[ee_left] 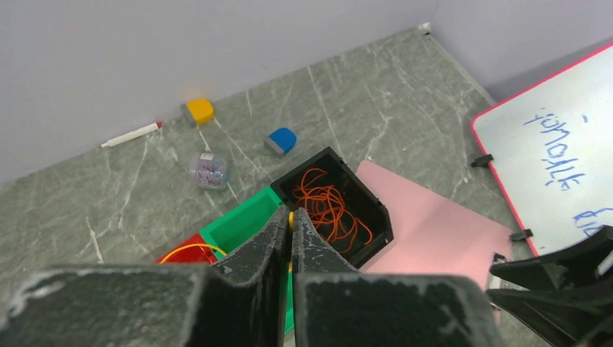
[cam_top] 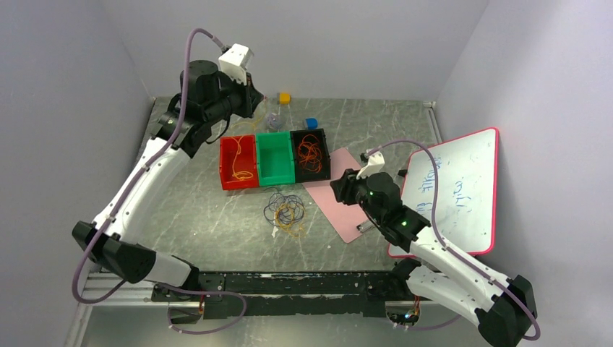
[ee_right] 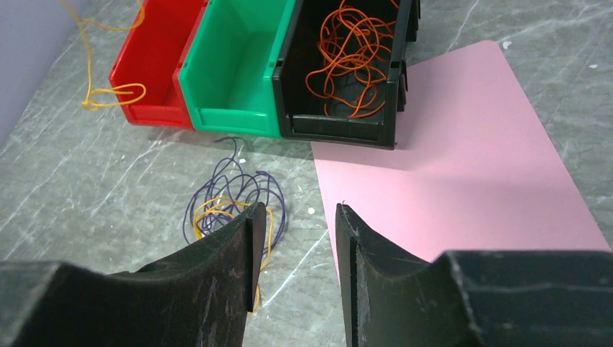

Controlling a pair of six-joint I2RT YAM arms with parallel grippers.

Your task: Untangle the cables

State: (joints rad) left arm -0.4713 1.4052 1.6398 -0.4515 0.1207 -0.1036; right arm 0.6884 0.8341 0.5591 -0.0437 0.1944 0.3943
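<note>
Left hand [ee_left: 290, 215] is pressed shut up above the bins, pinching a yellow cable [ee_right: 89, 104] that trails out of the red bin [ee_right: 155, 43]. Right hand [ee_right: 295, 217] hangs spread just beside the purple-and-yellow tangle [ee_right: 231, 202] on the counter [ee_right: 108, 210], at the pink sheet's [ee_right: 448, 166] edge. Orange cables [ee_right: 350, 50] sit in the black bin [ee_right: 340, 130]

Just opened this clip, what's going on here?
Two arms seem to be sorting cables by colour into bins. The left pincer is shut on a yellow cable, held high above the red bin with its lower loops reaching down to it. Orange cables lie in the black bin. A tangle of purple and yellow loops sits on the table, with the right pincer open beside it.
</note>
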